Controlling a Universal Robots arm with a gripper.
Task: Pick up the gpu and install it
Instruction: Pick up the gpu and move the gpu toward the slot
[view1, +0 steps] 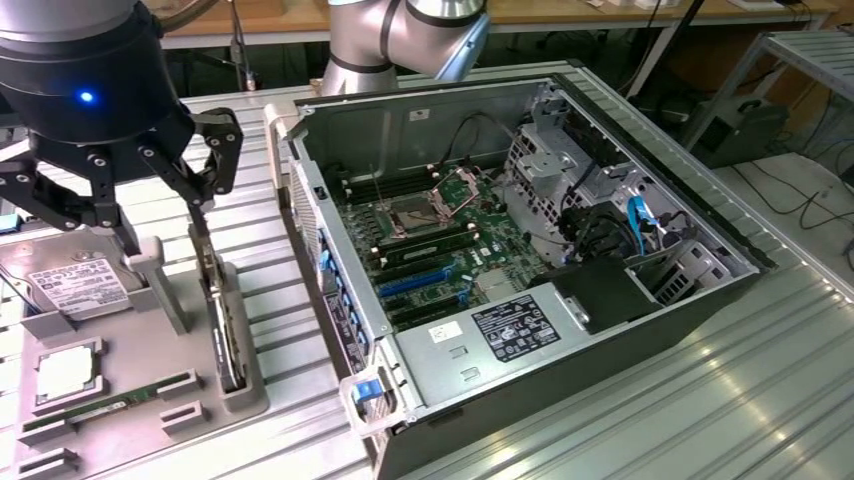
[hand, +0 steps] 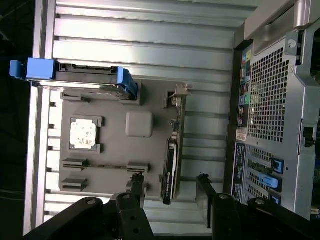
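— Where's the gripper (view1: 167, 232)?

— Hanging over the grey holder tray (view1: 254, 400), fingers (hand: 137, 185) spread wide and pinching nothing. In the wrist view the gpu (hand: 170, 170) sits in the gap between them, with clear space on each side.

— How does the gpu lie?

— On its long edge, upright in a slot along the side of the tray that faces the computer case (view1: 534, 250).

— Anything else on that tray?

— A hard drive (view1: 80, 285) with a white label, a square processor chip (view1: 64, 372) in its pocket, and a thin green memory stick (view1: 100, 410) standing on its edge. All are farther from the case than the gpu is.

— What's underneath?

— A ribbed metal table (view1: 747, 400), pale and shiny. The tray and the case both rest on it.

— And the case?

— On its side with the panel off, motherboard (view1: 427, 240) facing up. Its perforated rear wall stands just beside the tray, with a narrow strip of bare table between them.

— Room to move?

— Tight on that side. The case rim rises above the tray's base close to the gpu. Toward the exterior view's right, past the case, the table is bare up to its edge. The arm (view1: 400, 35) shows behind the case, and beyond it are wooden benches, loose cables and the floor.
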